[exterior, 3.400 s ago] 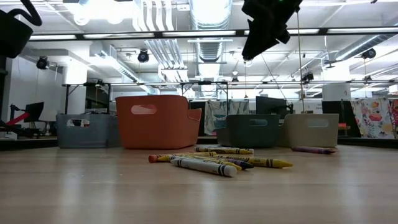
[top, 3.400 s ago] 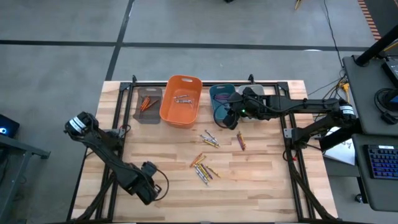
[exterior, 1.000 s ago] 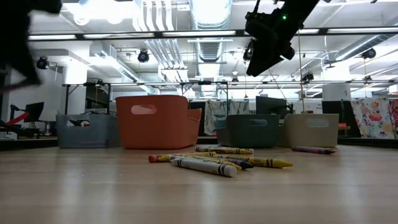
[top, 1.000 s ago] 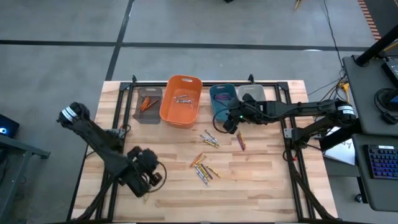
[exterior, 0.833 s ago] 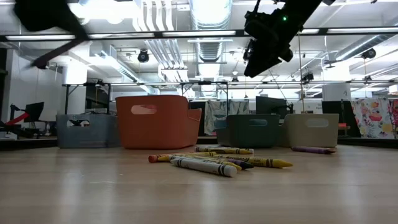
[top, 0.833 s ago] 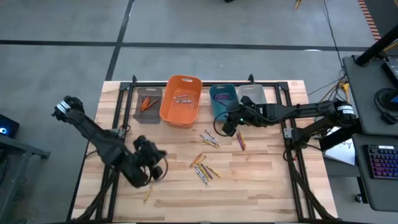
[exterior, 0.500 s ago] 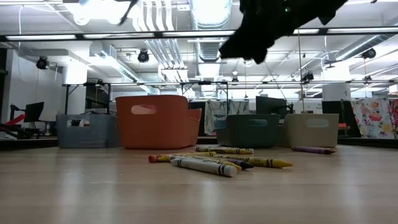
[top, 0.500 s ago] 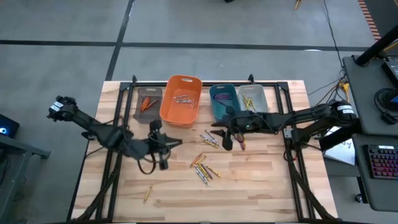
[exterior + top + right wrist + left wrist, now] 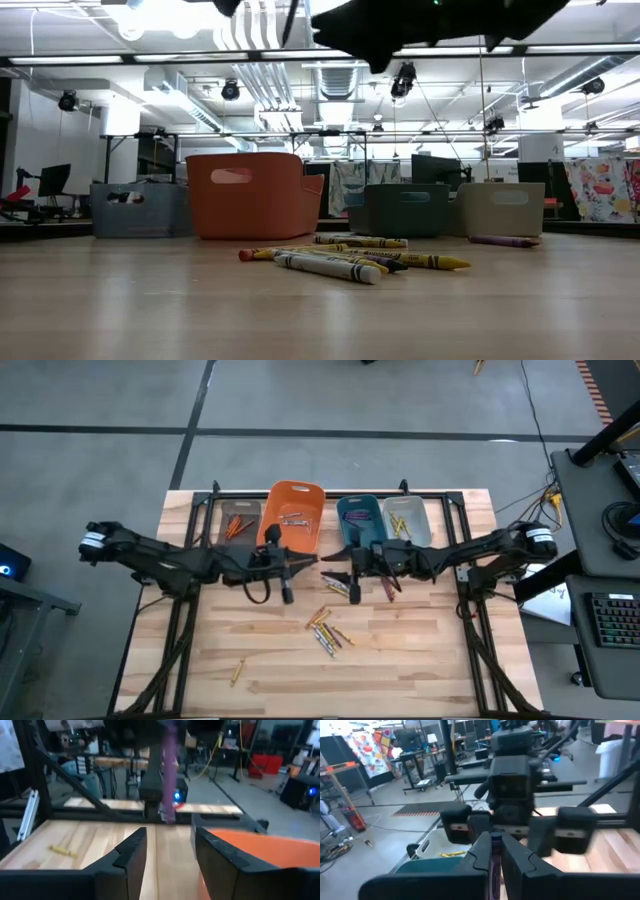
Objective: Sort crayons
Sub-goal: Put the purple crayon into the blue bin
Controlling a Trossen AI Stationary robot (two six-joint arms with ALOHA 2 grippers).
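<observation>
Purple crayon clamped in left fingers at frame centre, presented toward right fingers, spread apart opposite; handover judged intended. Loose crayons left on table.

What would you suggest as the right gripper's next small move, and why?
Probably ease the open right gripper forward until its fingers flank the purple crayon. The left gripper is shut on that crayon and holds it out toward the right one, with a gap between them.

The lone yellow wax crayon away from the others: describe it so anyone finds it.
On the wooden slat table, look on the left arm's side, far from the plastic bins. The short yellow crayon lies alone, apart from the central crayon pile.
</observation>
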